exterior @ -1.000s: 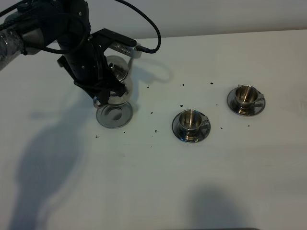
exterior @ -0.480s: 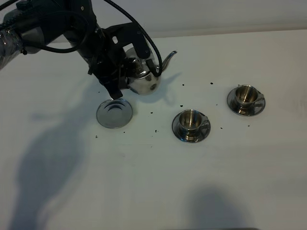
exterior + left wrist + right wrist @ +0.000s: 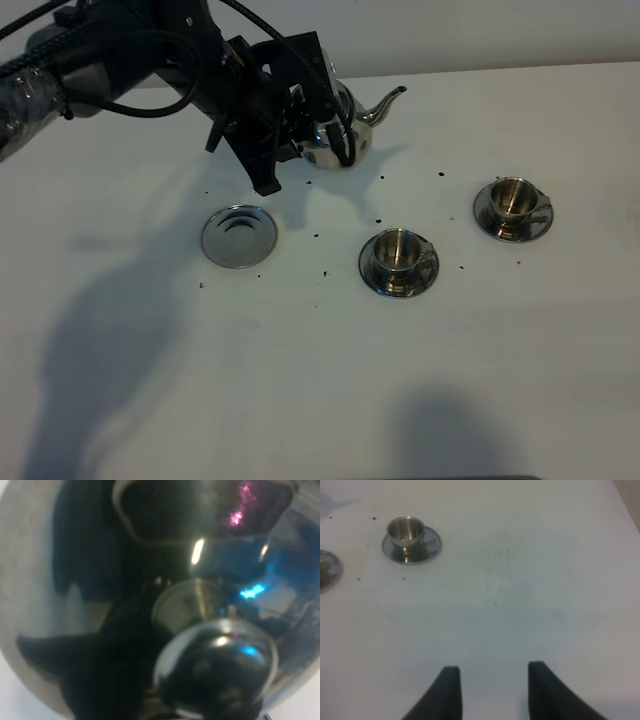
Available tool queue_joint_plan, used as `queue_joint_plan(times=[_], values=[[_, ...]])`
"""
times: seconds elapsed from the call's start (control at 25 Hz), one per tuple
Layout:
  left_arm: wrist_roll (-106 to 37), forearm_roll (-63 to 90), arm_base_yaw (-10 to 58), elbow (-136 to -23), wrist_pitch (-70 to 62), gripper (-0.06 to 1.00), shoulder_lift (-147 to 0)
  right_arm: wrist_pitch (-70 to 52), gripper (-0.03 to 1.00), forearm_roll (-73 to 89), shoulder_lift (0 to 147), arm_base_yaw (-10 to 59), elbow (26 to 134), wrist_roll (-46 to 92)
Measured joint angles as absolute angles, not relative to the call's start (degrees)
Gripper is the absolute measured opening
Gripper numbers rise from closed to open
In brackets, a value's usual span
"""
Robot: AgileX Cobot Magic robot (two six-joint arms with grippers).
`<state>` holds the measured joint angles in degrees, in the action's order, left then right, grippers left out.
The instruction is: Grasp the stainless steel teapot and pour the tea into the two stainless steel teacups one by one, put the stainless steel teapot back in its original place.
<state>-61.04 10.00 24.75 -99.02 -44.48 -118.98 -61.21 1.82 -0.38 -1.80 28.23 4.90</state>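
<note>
While the left pincer (image 3: 305, 128) was clamped shut on the teapot (image 3: 348, 125), the pot hung in the air, clear of the desk (image 3: 300, 380). The grip sat on the handle side, though the black fingers hid the handle itself. The spout (image 3: 387, 101) pointed toward the right of the high view, away from the arm. The pot's shadow lay on the desk beneath and slightly right of it.

Left wrist view: filled almost wholly by the pot's mirrored body (image 3: 60, 580), with the round lid knob (image 3: 215, 665) close to the lens. The pincer fingers could not be made out there.

The empty saucer (image 3: 238, 236) lay flat on the desk, nearer the camera than the pot and left of it, with nothing on it. The near cup (image 3: 397, 252) stood upright on its own saucer, right of the empty saucer. The far cup (image 3: 512, 200) stood on its saucer further right, well apart from the pot. Dark specks (image 3: 380, 219) were scattered over the desk between pot and cups.

The right pincer (image 3: 492, 695) stood open over bare desk, gripping nothing. One cup (image 3: 406, 529) on its saucer showed far ahead of it.
</note>
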Motion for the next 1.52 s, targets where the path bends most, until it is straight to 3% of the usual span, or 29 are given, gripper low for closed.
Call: queue_joint_plan(times=[0.48,1.08,1.52], values=[[-65.12,9.19,27.62,-109.2,-42.08,0.22,-129.46,-61.21,0.31,1.82,-0.38,-1.8,28.23,4.9],[-74.78,2.87,32.07,-110.82,-31.47,0.22,-132.5,-61.21,0.31,1.82,-0.38,-1.8,28.23,4.9],[-74.72,-0.72,34.03,-125.47,-32.07,0.22,-143.56,-61.21,0.31,1.82,-0.38,-1.8,28.23,4.9]])
